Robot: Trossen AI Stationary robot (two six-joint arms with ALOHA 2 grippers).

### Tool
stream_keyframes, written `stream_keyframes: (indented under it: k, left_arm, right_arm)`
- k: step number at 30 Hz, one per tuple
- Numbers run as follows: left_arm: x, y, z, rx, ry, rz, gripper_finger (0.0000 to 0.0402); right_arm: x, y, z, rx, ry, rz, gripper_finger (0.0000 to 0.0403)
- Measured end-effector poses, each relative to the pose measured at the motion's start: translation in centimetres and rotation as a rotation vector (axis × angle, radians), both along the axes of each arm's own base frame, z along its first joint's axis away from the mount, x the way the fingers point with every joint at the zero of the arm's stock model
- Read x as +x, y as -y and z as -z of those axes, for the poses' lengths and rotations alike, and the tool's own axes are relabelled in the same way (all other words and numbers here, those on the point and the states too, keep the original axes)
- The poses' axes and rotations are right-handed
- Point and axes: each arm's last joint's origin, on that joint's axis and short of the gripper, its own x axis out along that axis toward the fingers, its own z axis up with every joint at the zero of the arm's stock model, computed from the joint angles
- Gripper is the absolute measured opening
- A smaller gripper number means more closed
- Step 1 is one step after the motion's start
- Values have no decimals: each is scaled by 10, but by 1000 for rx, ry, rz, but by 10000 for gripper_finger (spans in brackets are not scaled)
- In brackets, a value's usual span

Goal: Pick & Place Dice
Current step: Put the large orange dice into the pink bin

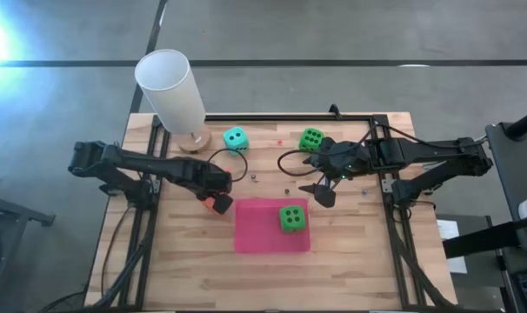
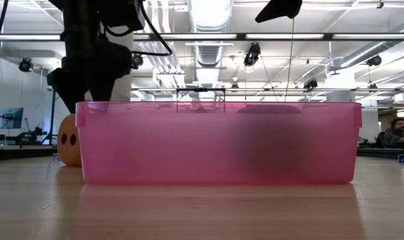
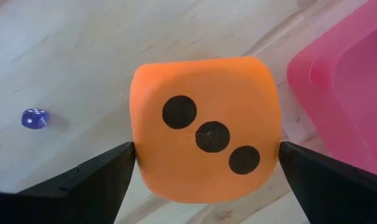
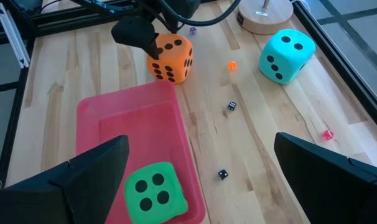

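Here the left gripper [image 1: 216, 202] sits low on the counter [image 1: 194, 261], just off the left edge of the pink tray [image 1: 250, 236], with its two fingers spread wide just above opposite sides of the orange die [image 3: 204, 137]. The die's three-pip face shows in the left wrist view, and the die rests on the wood. One green die [image 1: 291, 218] lies inside the tray, four pips up. The teal die [image 1: 236, 138] stands on the counter near the round wooden base of the white lamp [image 1: 172, 89], and the second green die [image 1: 311, 139] lies farther right along the back edge. The right gripper [image 1: 323, 189] hangs above the counter just beyond the tray's far right corner, fingers spread wide and holding nothing. Several tiny dice are scattered on the wood between the large ones.
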Motion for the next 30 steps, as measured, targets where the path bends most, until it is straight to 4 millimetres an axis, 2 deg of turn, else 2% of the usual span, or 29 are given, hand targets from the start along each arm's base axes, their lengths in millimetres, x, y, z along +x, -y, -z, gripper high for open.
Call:
stream_keyframes:
  k: [17, 30]
  left_arm:
    - [-4, 0, 15, 5, 6, 0, 398]
    - [-5, -1, 18, 15, -2, -8, 399]
  right_arm:
    - [0, 0, 0, 0, 4, 0, 400]
    - [0, 0, 0, 1, 4, 0, 400]
